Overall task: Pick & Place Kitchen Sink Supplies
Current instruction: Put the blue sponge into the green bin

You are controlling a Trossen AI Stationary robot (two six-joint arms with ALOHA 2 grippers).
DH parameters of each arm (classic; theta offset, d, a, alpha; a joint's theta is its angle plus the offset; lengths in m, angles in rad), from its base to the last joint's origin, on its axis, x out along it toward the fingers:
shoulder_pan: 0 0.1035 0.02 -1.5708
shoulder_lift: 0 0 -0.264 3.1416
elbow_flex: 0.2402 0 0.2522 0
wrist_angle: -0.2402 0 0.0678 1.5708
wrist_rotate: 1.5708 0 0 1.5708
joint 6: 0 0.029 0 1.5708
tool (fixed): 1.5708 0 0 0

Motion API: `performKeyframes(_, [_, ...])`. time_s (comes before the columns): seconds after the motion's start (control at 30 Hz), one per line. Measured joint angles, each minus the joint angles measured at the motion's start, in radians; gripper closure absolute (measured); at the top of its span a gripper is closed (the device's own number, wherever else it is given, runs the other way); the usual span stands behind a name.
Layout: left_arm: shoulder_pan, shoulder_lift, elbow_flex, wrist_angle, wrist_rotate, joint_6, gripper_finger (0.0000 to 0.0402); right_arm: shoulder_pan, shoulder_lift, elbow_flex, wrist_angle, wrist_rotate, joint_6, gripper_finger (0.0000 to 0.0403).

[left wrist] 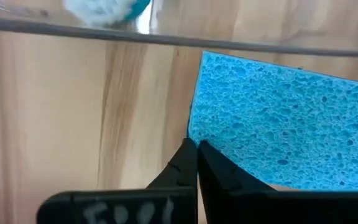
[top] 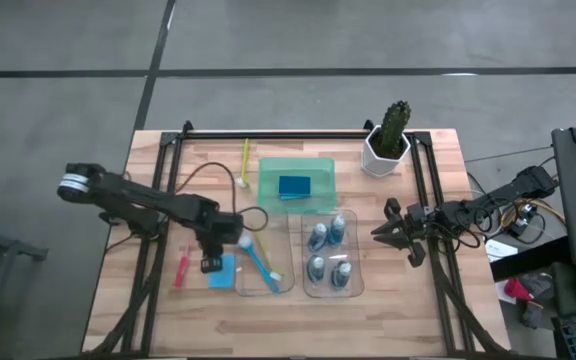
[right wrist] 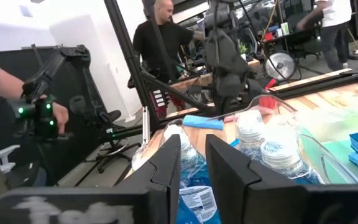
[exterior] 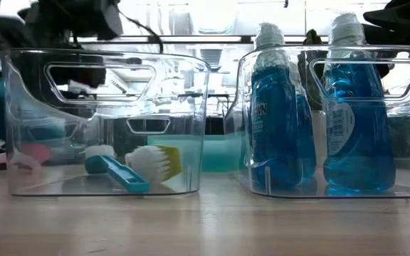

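My left gripper points down, shut, with its tips at a corner of a blue sponge that it holds up off the table beside the left clear bin. That bin holds a blue brush and a yellow-and-white brush head. A red-pink brush lies on the table left of the gripper, and a yellow-green brush lies near the far edge. Several blue bottles stand in the right bin. My right gripper hangs open just right of that bin. My left gripper comes from above, its shut fingertips at the sponge's corner. The sponge is held above the wood.
A green tray behind the bins holds a second blue sponge. A cactus in a white pot stands at the far right. Black frame rails run along both sides. Bare wood lies near the table's front edge. People stand in the room beyond.
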Motion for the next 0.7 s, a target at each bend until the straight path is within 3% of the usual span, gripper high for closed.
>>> performKeyframes(0.3, [0.001, -0.223, 0.0, -0.006, -0.134, -0.212, 0.0401, 0.0, 0.0, 0.0, 0.0, 0.0, -0.001, 0.0317])
performKeyframes(0.53, [0.007, -0.371, 0.029, -0.136, -0.151, -0.349, 0.0401, 0.0, 0.0, 0.0, 0.0, 0.0, 0.0, 0.0315])
performKeyframes(0.7, [0.015, -0.422, 0.066, 0.008, -0.291, -0.567, 0.0401, 0.0, 0.0, 0.0, 0.0, 0.0, 0.0, 0.0326])
